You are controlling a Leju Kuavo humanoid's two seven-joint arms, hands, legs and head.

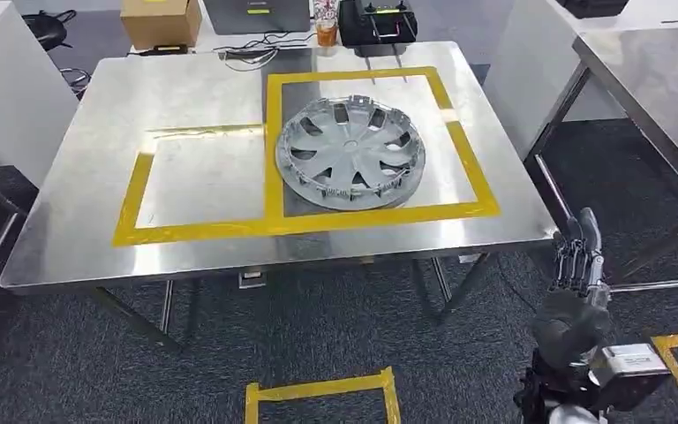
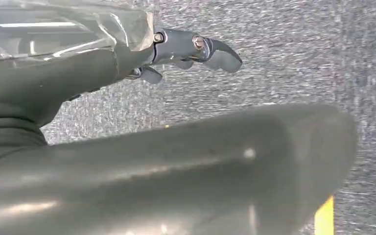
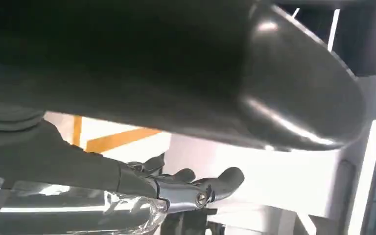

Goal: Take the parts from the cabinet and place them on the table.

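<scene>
A silver hubcap [image 1: 350, 153] is lying inside the yellow-taped square on the steel table [image 1: 79, 212], while both hands, right hand [image 1: 580, 265] and left hand [image 2: 191, 49], are hanging empty, fingers loosely extended.

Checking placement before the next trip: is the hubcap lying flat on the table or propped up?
Flat. The hubcap lies face down on the table, inside the right yellow-taped square, with neither hand touching it.

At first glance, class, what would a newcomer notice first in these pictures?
A silver hubcap lies flat on the steel table, inside the right-hand yellow taped square. The right hand hangs open by the table's near right corner, holding nothing.
</scene>
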